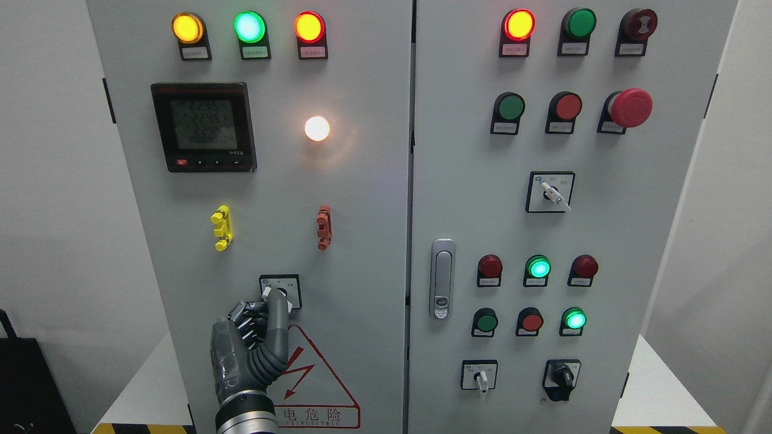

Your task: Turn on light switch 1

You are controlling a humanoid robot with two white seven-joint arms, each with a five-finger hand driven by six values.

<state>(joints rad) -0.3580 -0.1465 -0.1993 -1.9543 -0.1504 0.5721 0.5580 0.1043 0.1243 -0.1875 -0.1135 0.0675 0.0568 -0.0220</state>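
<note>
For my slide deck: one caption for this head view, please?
Left hand reaches the rotary switch on the cabinet's left door, white lamp lit above.

You can't see most of the switch (280, 292): the left hand (253, 337) covers its knob. The arm is cut off at the bottom edge. The small labels (195, 53) under the lamps are too small to read, and the meter (204, 127) digits are blurred. The warning sign (313, 386) is partly hidden behind the hand.
</note>
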